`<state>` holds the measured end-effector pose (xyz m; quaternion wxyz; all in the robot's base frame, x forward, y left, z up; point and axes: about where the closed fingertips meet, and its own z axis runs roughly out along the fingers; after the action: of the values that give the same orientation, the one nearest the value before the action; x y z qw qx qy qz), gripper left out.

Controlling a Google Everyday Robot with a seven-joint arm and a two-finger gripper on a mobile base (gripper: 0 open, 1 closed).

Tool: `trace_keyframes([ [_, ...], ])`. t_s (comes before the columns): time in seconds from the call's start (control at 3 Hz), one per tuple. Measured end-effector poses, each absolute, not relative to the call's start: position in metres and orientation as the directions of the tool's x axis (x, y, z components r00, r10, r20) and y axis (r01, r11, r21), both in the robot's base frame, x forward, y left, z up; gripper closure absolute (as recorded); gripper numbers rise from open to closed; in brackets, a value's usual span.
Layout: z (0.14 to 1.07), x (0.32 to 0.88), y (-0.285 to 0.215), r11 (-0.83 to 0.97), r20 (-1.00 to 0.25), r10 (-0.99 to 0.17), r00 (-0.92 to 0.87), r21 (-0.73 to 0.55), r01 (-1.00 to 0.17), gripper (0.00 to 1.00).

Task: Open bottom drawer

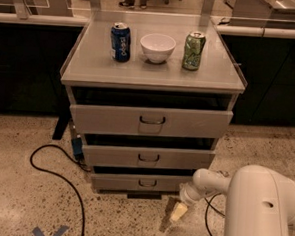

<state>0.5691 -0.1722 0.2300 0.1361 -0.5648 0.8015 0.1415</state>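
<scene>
Bottom drawer [118,182] was the lowest and shallowest of the pale grey fronts on the cabinet, just above the floor, with a small dark wire handle [147,182] in its middle. A thin dark gap was seen over its top edge.

The gripper [178,212] hung low over the speckled floor [12,197], just in front of the right end of this drawer and a little lower than its front. It was apart from the handle, to the right of it. Whether the gripper was open or closed could not be told, and nothing was seen in it. Its pale yellowish tip pointed down and to the left. Behind it, the white arm [262,212] came in from the lower right corner, with a thin dark cable beside it.

Above the bottom drawer was the mid-sized drawer [110,157], and above that one the tallest drawer [107,120]. Each had its own dark handle and a dark gap over it.

On the grey cabinet top [90,66] stood a blue can [120,42] at the left, a white bowl [158,47] in the middle and a green can [193,51] at the right, all upright and near each other, not touching.

At the left of the cabinet, a black cable [58,177] made a loop on the floor, and a blue tape mark [50,233] lay near the bottom edge.
</scene>
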Motion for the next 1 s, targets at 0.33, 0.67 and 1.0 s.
trace_keyframes([
  [0.33,0.23,0.577,-0.172,0.333,-0.389,-0.863,-0.323,0.045,-0.942,0.0],
  [0.67,0.23,0.577,-0.172,0.333,-0.389,-0.863,-0.323,0.045,-0.942,0.0],
  [1.0,0.232,0.603,-0.188,0.31,-0.423,-0.853,-0.307,0.062,-0.949,0.0],
])
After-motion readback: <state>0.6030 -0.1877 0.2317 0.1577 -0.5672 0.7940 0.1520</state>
